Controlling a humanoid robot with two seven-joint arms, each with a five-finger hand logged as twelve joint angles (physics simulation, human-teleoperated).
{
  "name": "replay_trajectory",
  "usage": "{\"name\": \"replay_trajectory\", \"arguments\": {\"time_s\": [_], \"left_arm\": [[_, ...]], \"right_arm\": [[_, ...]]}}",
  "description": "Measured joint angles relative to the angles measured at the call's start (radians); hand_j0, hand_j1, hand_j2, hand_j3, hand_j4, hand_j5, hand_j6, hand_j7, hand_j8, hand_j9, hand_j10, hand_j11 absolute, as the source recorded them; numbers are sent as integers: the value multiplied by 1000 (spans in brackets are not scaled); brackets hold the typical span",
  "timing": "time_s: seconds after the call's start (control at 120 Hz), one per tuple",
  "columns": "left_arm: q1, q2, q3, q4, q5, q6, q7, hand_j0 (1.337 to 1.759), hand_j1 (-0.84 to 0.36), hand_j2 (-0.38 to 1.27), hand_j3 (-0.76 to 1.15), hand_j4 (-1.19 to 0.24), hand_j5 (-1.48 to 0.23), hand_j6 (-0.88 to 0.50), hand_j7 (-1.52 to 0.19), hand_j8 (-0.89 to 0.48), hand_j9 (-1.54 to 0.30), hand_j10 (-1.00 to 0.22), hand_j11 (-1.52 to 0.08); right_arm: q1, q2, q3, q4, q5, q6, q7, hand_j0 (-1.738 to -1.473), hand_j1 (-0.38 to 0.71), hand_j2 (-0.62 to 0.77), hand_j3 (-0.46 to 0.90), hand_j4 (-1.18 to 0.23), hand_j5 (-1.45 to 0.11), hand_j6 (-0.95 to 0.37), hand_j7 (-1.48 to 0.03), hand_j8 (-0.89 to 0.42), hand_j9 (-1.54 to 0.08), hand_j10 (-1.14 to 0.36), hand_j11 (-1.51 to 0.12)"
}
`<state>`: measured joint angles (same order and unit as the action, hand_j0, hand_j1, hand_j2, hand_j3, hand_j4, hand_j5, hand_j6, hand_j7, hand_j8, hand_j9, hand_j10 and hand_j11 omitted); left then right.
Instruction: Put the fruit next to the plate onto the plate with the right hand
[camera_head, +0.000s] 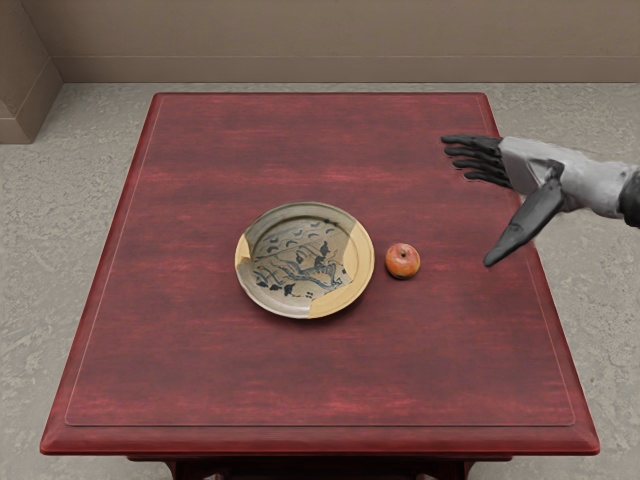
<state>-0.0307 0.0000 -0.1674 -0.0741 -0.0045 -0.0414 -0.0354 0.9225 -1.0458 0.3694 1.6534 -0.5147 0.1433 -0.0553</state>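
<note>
The right hand (520, 172) hung open in the air, off to the right of the plate (300, 258) and a little farther back than it. Its four dark fingers (470, 155) were stretched out and slightly spread, pointing left, back over the table. The long dark thumb (520, 232) slanted down and toward the plate, its tip well short of the fruit. The hand held nothing. The back of it was pale grey, and the arm behind it ran off to the right, out of my sight.

The fruit (402, 260) lay on the table (300, 150) just beside the plate's right rim, close to it but not touching, with a sliver of wood showing between them. It was small and round, with a red-orange skin that paled to a yellower patch near the top. There was a small dark dimple at the top where a stem would sit. It looked glossy, and a faint shadow sat under it.

The plate itself was a shallow round dish. Its rim was tan with patches of brighter ochre, and its grey-blue centre was painted with dark brushwork whose subject I could not make out.

Under the plate spread the dark red wooden tabletop, rectangular, with a thin raised border near its edges. Beyond the table, on every side of the plate, was a speckled grey-beige floor (600, 330), and behind it rose a plain brown wall (300, 30).
</note>
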Motion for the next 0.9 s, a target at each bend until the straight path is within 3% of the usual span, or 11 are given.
{"name": "replay_trajectory", "arguments": {"time_s": [0.067, 0.2, 0.35, 0.45, 0.575, 0.7, 0.8, 0.9], "left_arm": [[0, 0, 0, 0, 0, 0, 0, 1658, 53, 50, 0, -247, -321, -247, -321, -247, -321, -247, -321], [0, 0, 0, -1, 0, 0, 0, 1658, 53, 50, 0, -247, -321, -247, -321, -247, -321, -247, -321], [0, 0, 0, -1, 0, 0, 0, 1658, 53, 50, 0, -247, -321, -247, -321, -247, -321, -247, -321], [0, 0, 0, -1, 0, 0, 0, 1658, 53, 50, 0, -247, -321, -247, -321, -247, -321, -247, -321], [0, 0, 0, -1, 0, 0, 0, 1658, 53, 50, 0, -247, -321, -247, -321, -247, -321, -247, -321], [0, 0, 0, 0, 0, 0, 0, 1658, 53, 50, 0, -247, -321, -247, -321, -247, -321, -247, -321], [0, 0, 0, 0, 0, 0, 0, 1658, 53, 50, 0, -247, -321, -247, -321, -247, -321, -247, -321], [0, 0, 0, -1, 0, 0, 0, 1658, 53, 50, 0, -247, -321, -247, -321, -247, -321, -247, -321]], "right_arm": [[-19, 40, -29, 19, -75, -143, -9, -1658, -301, -6, 0, -43, -55, -44, -54, -44, -54, -43, -54], [-27, 126, -109, 39, -163, -397, -77, -1658, -301, -6, 0, -44, -55, -45, -54, -45, -55, -44, -54], [29, 194, -210, 46, -247, -512, -235, -1658, -301, -5, 0, -44, -55, -45, -54, -45, -55, -44, -54], [74, 243, -270, 47, -329, -550, -380, -1658, -301, -5, 0, -44, -55, -46, -54, -45, -55, -44, -54], [105, 289, -307, 48, -376, -586, -493, -1658, -299, -6, 0, -46, -57, -47, -56, -47, -57, -46, -56], [210, 361, -449, 47, -364, -689, -537, -1658, -296, -7, 0, -48, -60, -50, -59, -49, -60, -48, -60], [295, 428, -551, 45, -311, -729, -548, -1658, -291, -8, 0, -51, -65, -53, -64, -52, -64, -51, -64], [441, 531, -720, 45, -188, -745, -553, -1658, -291, -8, 0, -51, -64, -52, -64, -52, -64, -51, -64]]}}
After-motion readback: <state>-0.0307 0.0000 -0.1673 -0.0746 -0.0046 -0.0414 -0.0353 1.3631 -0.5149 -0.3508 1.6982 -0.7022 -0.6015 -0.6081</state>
